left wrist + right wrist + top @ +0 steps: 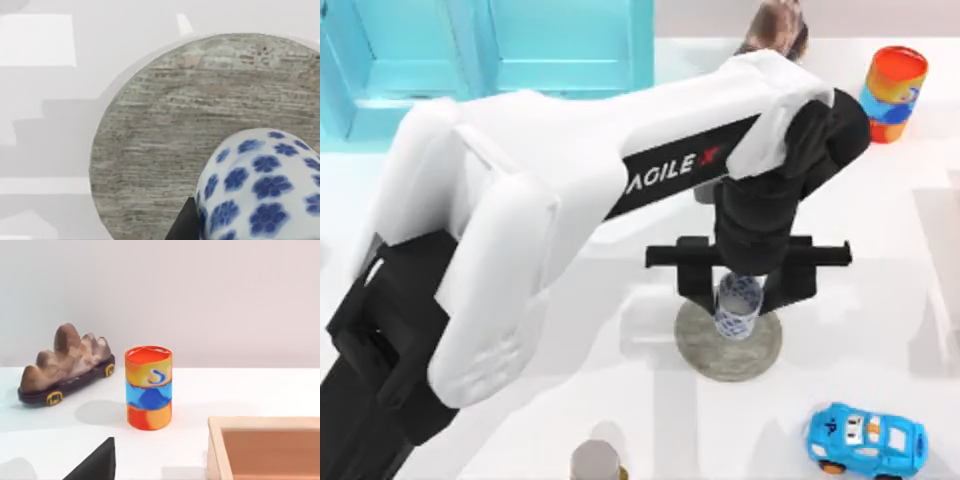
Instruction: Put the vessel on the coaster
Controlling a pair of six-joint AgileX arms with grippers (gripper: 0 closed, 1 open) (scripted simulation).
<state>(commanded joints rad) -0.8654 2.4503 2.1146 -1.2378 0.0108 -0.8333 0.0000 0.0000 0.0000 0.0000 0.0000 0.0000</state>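
Blue-flowered white vessel (260, 185), nearest the left wrist camera: a small cup held above or on the coaster (165, 140), a dark finger edge against its side. From above, the vessel (737, 306) stands upright over the coaster (728, 342), its base roughly at the disc's centre; whether its base touches the stone I cannot tell.

Left hand (740, 290): reaches from the counter's left side across to its middle, fingers pointing down on either side of the vessel, clamped on it by the look of the wrist view. The upright grip keeps the cup level for setting down.

Coaster: flat grey stone disc, middle of the counter toward the near edge, wider than the cup, so there is margin for the placement.

Right hand: parked; one dark fingertip (95, 462) shows, fingers' spacing not discernible.

Other items, all clear of the work: orange-and-blue can (892, 95) at the far right corner; brown rock ornament (775, 28) at the far edge; blue toy car (866, 440) at the near right; grey-topped cylinder (597, 461) at the near edge; wooden tray (265, 447) near the can.

Judgement: placement stage, release pending.
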